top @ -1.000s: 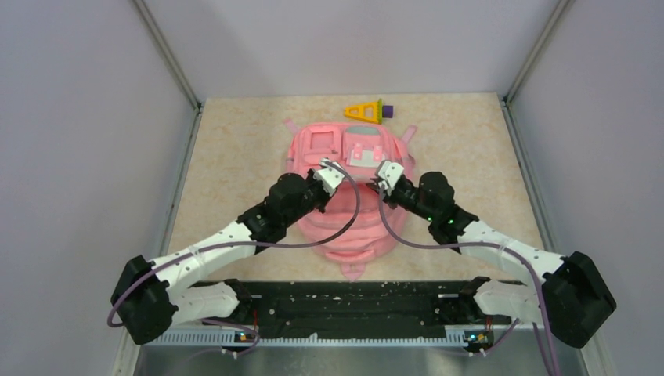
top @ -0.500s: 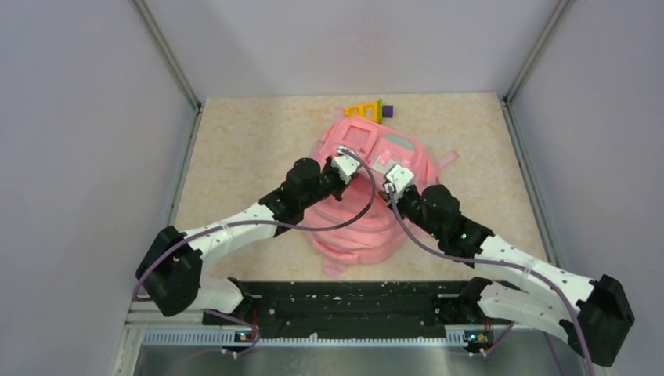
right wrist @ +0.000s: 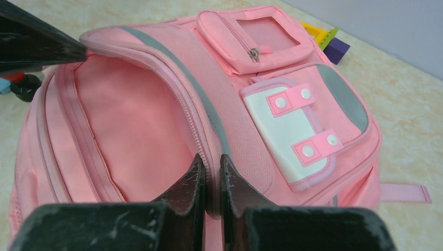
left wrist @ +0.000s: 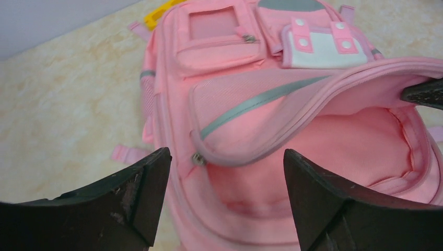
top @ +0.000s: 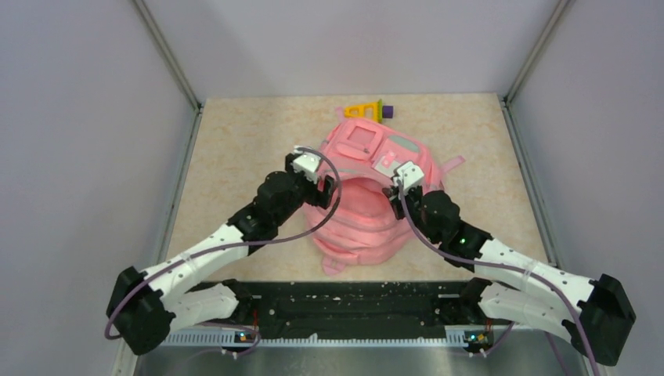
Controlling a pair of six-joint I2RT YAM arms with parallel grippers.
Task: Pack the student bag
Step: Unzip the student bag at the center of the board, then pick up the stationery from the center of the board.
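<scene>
The student bag (top: 356, 223) is a pink backpack lying in the middle of the table. Its main compartment gapes open and the front pockets and white patch (top: 385, 160) face up. My right gripper (top: 394, 190) is shut on the zipped rim of the bag's front flap (right wrist: 209, 130) and holds it raised. In the right wrist view the gripper (right wrist: 211, 163) pinches that rim between both fingers. My left gripper (top: 322, 185) stands open at the bag's left side. In its own view the left gripper (left wrist: 227, 157) frames the rim and a zip pull (left wrist: 197, 159) with nothing between its fingers.
A yellow triangular toy (top: 362, 110) with a purple block (top: 386, 110) lies just beyond the bag near the back wall. Grey walls close in the table on three sides. A black rail (top: 344, 301) runs along the near edge.
The bag slid right and turned while both grippers held its rim. My left gripper has since opened, let go of the rim and drawn back to the left. The right keeps its grip.
</scene>
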